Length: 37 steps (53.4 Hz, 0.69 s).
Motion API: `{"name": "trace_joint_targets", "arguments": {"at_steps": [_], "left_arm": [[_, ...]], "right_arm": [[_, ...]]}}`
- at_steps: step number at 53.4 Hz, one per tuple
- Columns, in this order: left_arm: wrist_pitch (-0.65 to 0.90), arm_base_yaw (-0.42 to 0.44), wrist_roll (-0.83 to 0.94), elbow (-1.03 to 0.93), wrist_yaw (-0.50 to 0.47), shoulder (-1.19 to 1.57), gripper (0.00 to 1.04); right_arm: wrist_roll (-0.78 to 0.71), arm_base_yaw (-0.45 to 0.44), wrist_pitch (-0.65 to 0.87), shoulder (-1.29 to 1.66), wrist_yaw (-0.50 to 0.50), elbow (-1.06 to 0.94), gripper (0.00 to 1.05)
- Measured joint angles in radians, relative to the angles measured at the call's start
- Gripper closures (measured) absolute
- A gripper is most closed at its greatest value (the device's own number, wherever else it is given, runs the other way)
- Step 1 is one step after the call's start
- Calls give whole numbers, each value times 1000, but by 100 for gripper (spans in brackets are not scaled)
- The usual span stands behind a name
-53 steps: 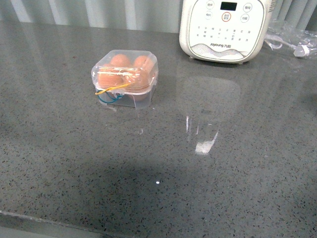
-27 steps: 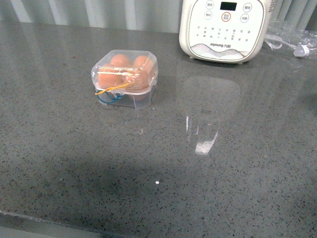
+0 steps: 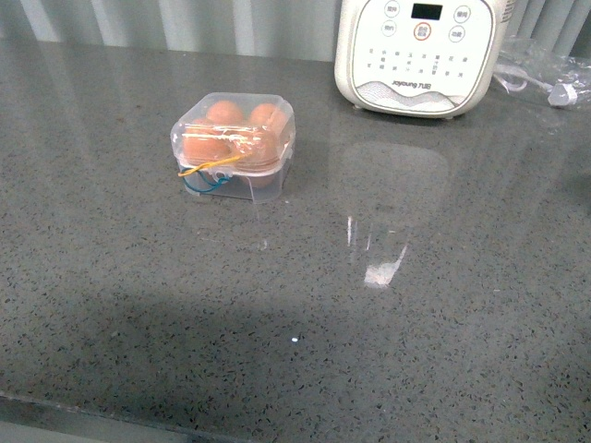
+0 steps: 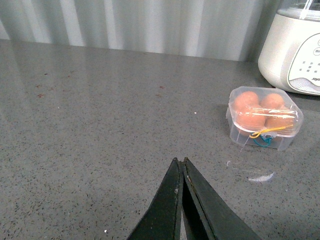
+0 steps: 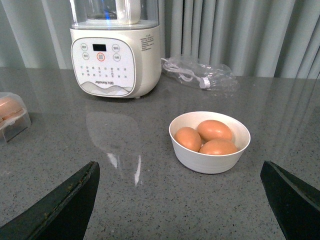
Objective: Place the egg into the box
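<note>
Nearly nothing has changed across the last second: in the front view the box [image 3: 233, 146] sits where it did on the grey counter [image 3: 388, 305], lid down, four orange-brown eggs under the dome, with its yellow and blue loops hanging at the front. Neither of my arms shows there. That stillness, I judge, means the box is full and closed, so the filling looks done.

Close in, my left gripper [image 4: 180, 163] has its fingers pressed together on nothing, pointing over bare counter, the box well apart beyond it. My right gripper [image 5: 181, 180] is spread wide and empty, and between its fingers stands something the front view misses: a white bowl [image 5: 210, 160] with three more eggs [image 5: 215, 130]. Farther back are the white appliance [image 5: 116, 57] and a clear bag [image 5: 200, 75].
</note>
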Motion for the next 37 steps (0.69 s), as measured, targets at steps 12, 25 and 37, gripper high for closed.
{"name": "trace_joint_targets", "arguments": {"at_steps": [12, 25, 37], "left_arm": [[-58, 0, 0, -28, 0, -85, 101], [-75, 0, 0, -42, 0, -152, 101], [-150, 0, 0, -42, 0, -224, 101]], "right_arm": [[0, 0, 0, 0, 0, 0, 7], [0, 0, 0, 0, 0, 0, 7], [0, 0, 0, 0, 0, 0, 7]]}}
